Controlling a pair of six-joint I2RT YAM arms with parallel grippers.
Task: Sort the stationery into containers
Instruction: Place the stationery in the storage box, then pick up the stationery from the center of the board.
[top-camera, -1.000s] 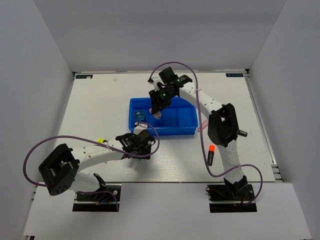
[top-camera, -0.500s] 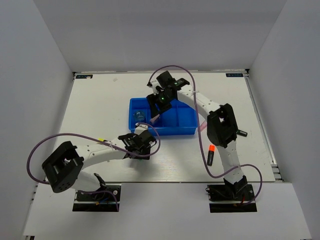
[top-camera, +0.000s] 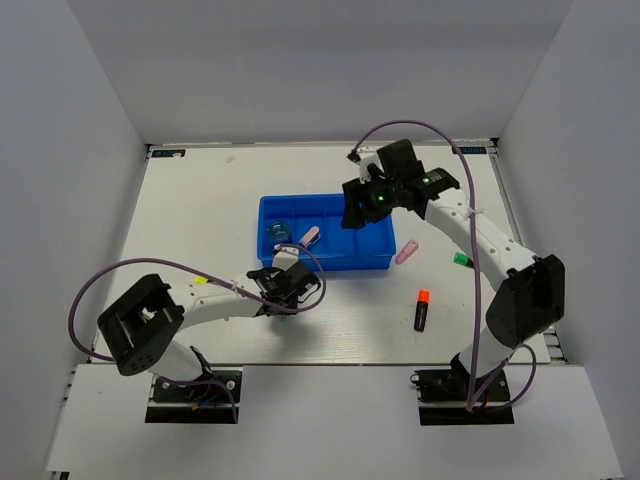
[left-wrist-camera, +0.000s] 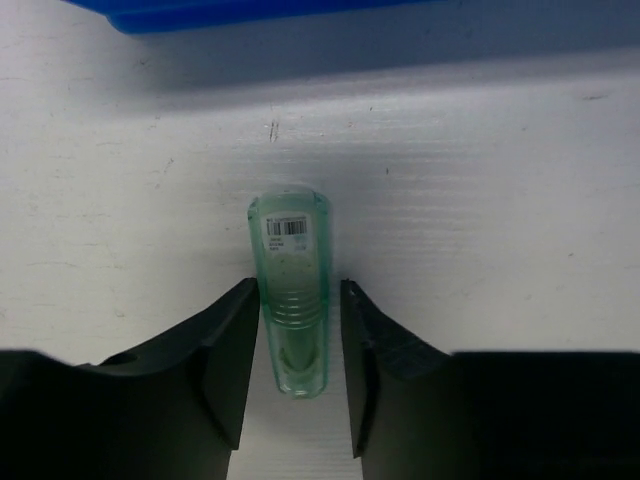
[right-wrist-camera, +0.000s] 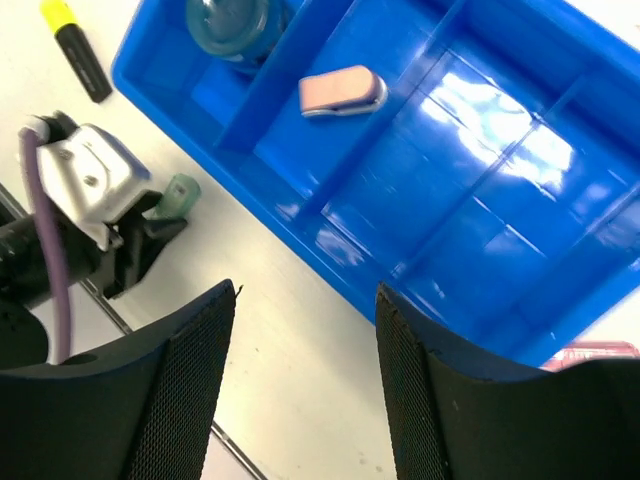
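A pale green tube (left-wrist-camera: 289, 270) lies on the table between the fingers of my left gripper (left-wrist-camera: 298, 287), with a slim gap on each side; the gripper is open. In the top view the left gripper (top-camera: 285, 288) sits just in front of the blue tray (top-camera: 372, 262). The tray holds a translucent blue roll (top-camera: 277, 231) in its left compartment and a pink tube (top-camera: 308, 237) in the second. My right gripper (top-camera: 356, 207) is open and empty above the tray's right half; in its wrist view (right-wrist-camera: 305, 300) it shows the tray (right-wrist-camera: 440, 190), roll (right-wrist-camera: 232, 22) and pink tube (right-wrist-camera: 342, 90).
A second pink tube (top-camera: 406, 251) lies on the table right of the tray. An orange-capped marker (top-camera: 421, 310) and a green-capped marker (top-camera: 461, 258) lie further right. A yellow-capped marker (top-camera: 200, 282) lies left of the left gripper. White walls enclose the table.
The right gripper has left a pink tube in the tray's second compartment and swung to the right over the tray. The left gripper has barely moved, still at the tray's front.
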